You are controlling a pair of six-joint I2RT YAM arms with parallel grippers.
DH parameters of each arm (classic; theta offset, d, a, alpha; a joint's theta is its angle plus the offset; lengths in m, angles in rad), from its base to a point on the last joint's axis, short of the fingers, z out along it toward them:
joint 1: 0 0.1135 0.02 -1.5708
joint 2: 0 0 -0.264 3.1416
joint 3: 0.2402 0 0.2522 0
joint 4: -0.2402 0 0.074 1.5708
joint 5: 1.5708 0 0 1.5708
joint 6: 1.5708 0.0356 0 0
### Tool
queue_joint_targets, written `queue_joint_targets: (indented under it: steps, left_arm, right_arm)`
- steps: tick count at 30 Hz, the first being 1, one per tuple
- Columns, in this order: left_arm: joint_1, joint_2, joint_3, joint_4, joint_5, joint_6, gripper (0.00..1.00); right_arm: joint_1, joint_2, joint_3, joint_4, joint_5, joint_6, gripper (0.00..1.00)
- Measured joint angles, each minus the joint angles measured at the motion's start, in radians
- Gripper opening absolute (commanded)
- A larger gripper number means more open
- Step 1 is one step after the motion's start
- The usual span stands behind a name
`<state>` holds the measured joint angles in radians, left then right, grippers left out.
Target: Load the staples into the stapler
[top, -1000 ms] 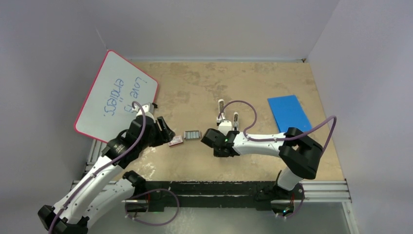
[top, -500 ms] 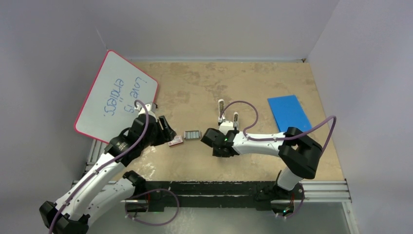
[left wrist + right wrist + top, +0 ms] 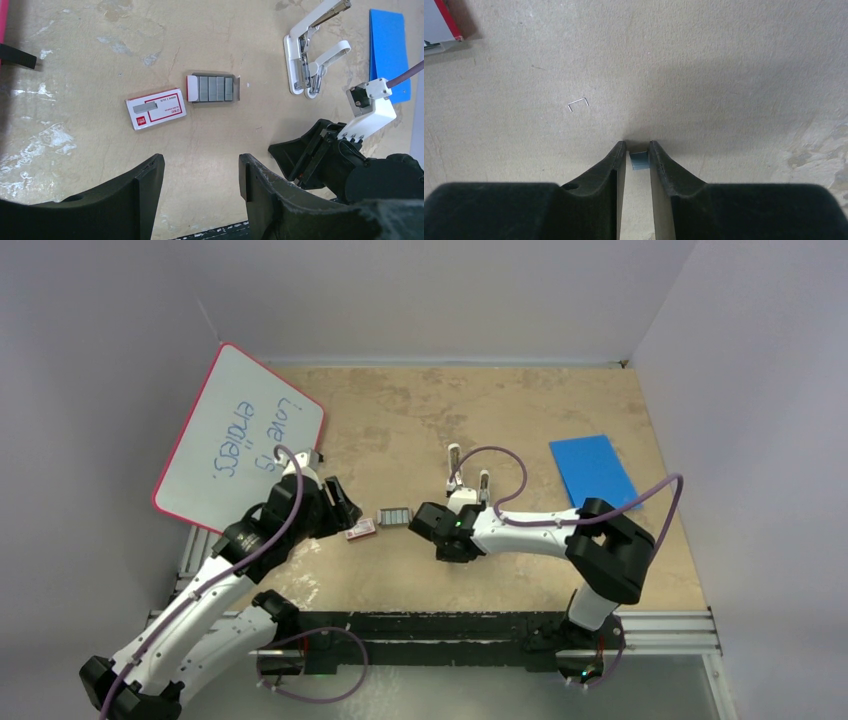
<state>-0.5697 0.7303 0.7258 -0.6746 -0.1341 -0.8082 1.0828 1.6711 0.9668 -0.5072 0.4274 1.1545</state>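
Observation:
The staples, a grey ribbed block in an open tray, lie on the table beside a red-and-white box; they also show in the top view. The white stapler lies opened out on the table, its metal channel showing, just beyond my right wrist in the top view. My left gripper is open and empty, above the table near the box. My right gripper is low at the table, right of the staples, shut on a small grey staple strip held between its tips.
A single loose staple lies on the table ahead of the right fingers. A pink-rimmed whiteboard leans at the left. A blue pad lies at the right. Walls close in the table on three sides.
My right arm has shifted slightly to the left. My left arm has barely moved. The staples, box and stapler lie where they were.

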Motion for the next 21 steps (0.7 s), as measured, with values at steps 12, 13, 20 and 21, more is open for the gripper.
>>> queue_joint_targets:
  steps: [12,13,20,21]
  left_arm:
    - [0.0,-0.006,0.0,0.001,0.0,0.0,0.56]
    - [0.0,-0.007,0.0,0.001,0.0,0.0,0.56]
    - [0.0,-0.012,0.0,0.0,0.0,0.0,0.56]
    - [0.0,-0.013,0.0,0.0,0.0,0.0,0.56]
  right_arm:
    - [0.01,0.01,0.013,-0.027,0.0,0.005,0.27]
    - [0.01,0.01,0.013,-0.027,0.0,0.004,0.27]
    - [0.01,0.01,0.013,-0.012,-0.004,-0.029,0.26]
    - [0.01,0.01,0.012,-0.006,-0.004,-0.034,0.26]
